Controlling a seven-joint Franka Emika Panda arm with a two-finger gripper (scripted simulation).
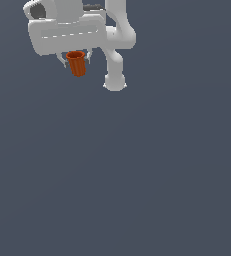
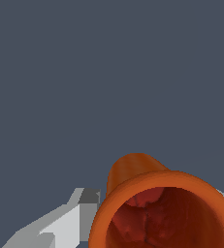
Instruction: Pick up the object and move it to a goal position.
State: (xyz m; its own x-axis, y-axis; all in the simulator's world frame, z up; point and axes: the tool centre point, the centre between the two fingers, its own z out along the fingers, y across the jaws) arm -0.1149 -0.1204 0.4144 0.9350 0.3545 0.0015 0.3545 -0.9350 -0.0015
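The white pincer (image 1: 77, 58) is clamped on the orange-red ribbed cup (image 1: 77, 63), one finger (image 1: 64, 61) at each side of its rim. The cup hangs upright below the hand near the exterior view's upper left, just beside the arm's white base (image 1: 115, 82). In the wrist view, the cup's (image 2: 162, 213) open mouth faces the camera, with a grey finger (image 2: 65, 220) touching its side.

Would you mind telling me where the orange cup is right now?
In the exterior view the orange cup sits upper left, held between the fingers of the white gripper, left of the arm's base.
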